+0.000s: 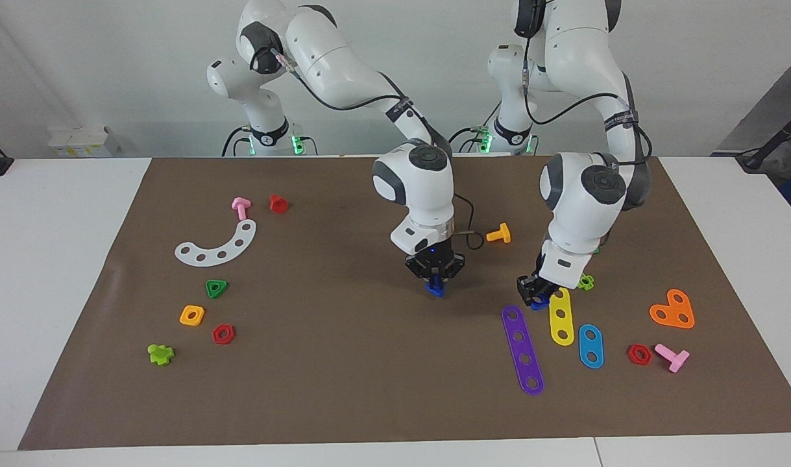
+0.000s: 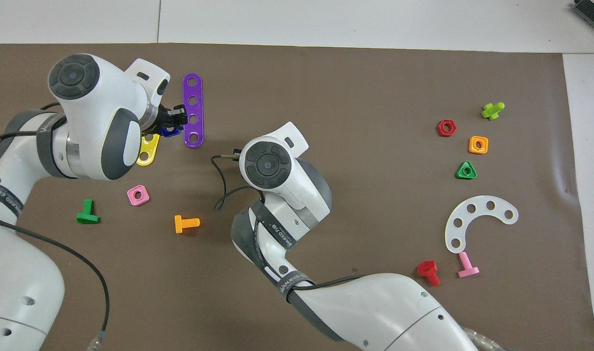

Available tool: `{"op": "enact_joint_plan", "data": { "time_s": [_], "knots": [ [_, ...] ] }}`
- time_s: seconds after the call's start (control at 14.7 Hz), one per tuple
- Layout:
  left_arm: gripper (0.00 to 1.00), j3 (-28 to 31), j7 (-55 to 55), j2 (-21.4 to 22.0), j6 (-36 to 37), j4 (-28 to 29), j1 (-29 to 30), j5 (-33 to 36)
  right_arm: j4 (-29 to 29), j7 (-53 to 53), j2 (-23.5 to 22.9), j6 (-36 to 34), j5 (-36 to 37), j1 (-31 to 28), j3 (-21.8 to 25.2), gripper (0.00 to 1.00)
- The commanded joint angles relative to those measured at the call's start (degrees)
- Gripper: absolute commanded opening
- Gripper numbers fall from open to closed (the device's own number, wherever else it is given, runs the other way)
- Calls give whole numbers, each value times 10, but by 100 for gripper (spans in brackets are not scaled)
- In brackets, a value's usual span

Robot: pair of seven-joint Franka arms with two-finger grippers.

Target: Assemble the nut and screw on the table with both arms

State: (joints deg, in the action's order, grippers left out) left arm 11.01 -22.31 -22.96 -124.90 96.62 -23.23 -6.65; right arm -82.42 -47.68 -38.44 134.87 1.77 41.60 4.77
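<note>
My right gripper (image 1: pixel 435 280) hangs over the middle of the brown mat (image 1: pixel 343 389), shut on the small blue screw (image 1: pixel 435 289), which it holds just above the mat. In the overhead view its own wrist hides it. My left gripper (image 1: pixel 535 297) is low over the mat toward the left arm's end, between the purple strip (image 1: pixel 523 350) and the yellow strip (image 1: pixel 561 316). Its fingers (image 2: pixel 176 117) are closed on the dark-blue nut (image 1: pixel 540 303), which also shows in the overhead view (image 2: pixel 169 130).
A blue oval strip (image 1: pixel 590 346), orange heart plate (image 1: pixel 673 310), red nut (image 1: pixel 639 354) and pink bolt (image 1: pixel 673 357) lie toward the left arm's end. An orange bolt (image 1: pixel 499 234) lies between the arms. A white arc (image 1: pixel 217 246) and several small nuts lie toward the right arm's end.
</note>
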Motion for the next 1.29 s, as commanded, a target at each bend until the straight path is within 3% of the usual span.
{"op": "enact_joint_plan", "data": {
  "time_s": [0.0, 0.2, 0.27, 0.34, 0.48, 0.61, 0.88, 1.23],
  "knots": [
    [0, 4, 5, -12, 18, -21, -4, -16, -30, -3, 11, 19, 16, -2, 0, 0],
    [0, 4, 3, -12, 18, -21, -5, -27, -36, -4, 12, 22, 17, -1, 0, 0],
    [0, 4, 2, -14, 18, -21, -6, -42, -35, -4, 13, 21, 17, 0, 0, 55],
    [0, 4, 1, -14, 18, -22, -7, -49, -32, -5, 13, 14, 17, 1, 2, 100],
    [0, 4, 0, -23, 19, -45, -8, -51, -22, -6, 16, 1, 21, 1, 5, 100],
    [0, 4, -1, -26, 22, -57, -18, -62, -24, -2, 57, -16, 18, -11, 5, 100],
    [0, 4, -8, -37, 57, -81, -55, -62, -29, 49, 172, -150, 10, -81, 1, 100],
    [0, 5, -53, -70, 63, -110, -122, -60, -31, 206, 269, -300, 7, -201, 1, 100]
  ]
}}
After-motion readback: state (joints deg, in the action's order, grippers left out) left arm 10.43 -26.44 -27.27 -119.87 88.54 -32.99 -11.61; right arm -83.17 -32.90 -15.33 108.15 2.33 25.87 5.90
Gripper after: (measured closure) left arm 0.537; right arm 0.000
